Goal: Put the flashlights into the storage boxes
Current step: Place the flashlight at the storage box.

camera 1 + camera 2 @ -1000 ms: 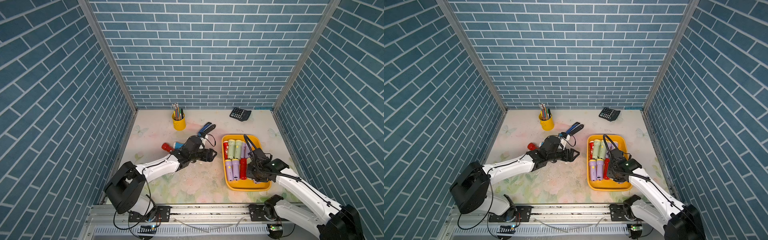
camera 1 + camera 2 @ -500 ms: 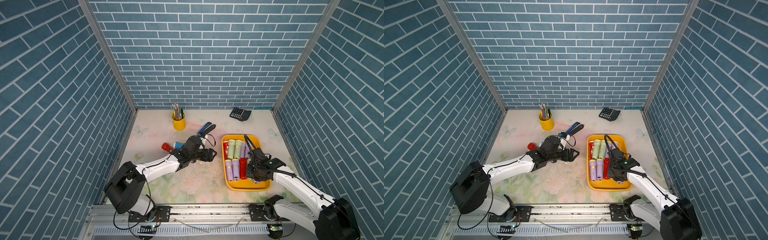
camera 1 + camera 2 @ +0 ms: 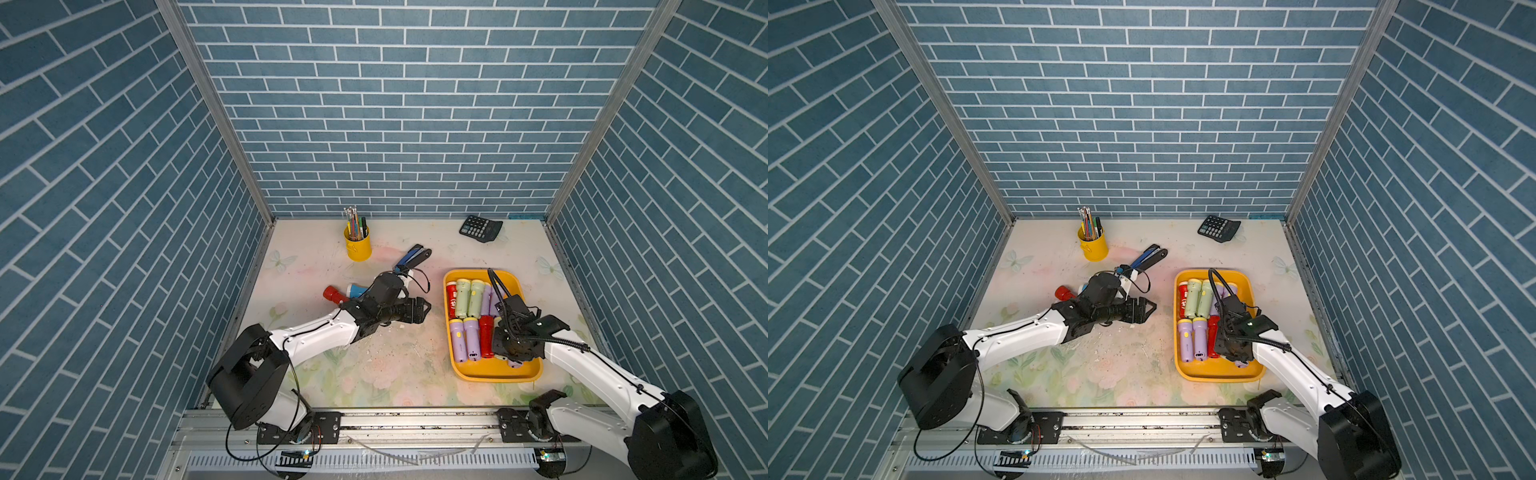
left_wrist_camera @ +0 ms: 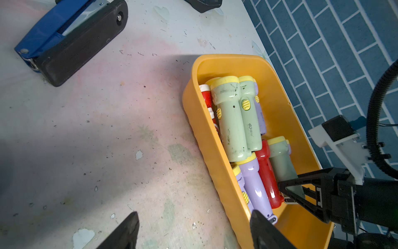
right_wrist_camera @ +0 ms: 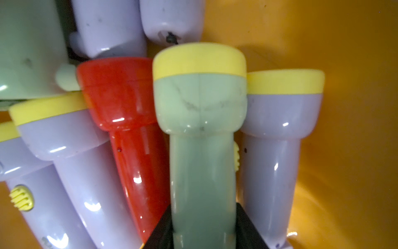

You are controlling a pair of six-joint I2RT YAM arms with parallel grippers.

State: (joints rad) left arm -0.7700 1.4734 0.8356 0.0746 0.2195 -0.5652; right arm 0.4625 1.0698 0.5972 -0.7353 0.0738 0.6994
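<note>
The yellow storage box (image 3: 494,376) (image 3: 1219,376) holds several flashlights, lilac, pale green (image 3: 467,299) and red. My right gripper (image 3: 500,337) (image 5: 203,226) is down inside it, shut on the body of a pale green flashlight (image 5: 200,129) (image 4: 282,163) that lies between a red and a lilac one. A red flashlight (image 3: 334,294) and a blue flashlight (image 3: 357,289) lie on the table behind my left arm. My left gripper (image 3: 424,309) (image 4: 193,217) is open and holds nothing, low over the table just left of the box wall (image 4: 215,151).
A blue-and-black stapler (image 3: 411,258) (image 4: 69,41) lies behind my left gripper. A yellow pen cup (image 3: 358,245) stands at the back left and a black calculator (image 3: 481,227) at the back right. Brick-patterned walls close in three sides.
The rear part of my right arm has shifted slightly left while its gripper stays in the box on the green flashlight. The left arm has not moved.
</note>
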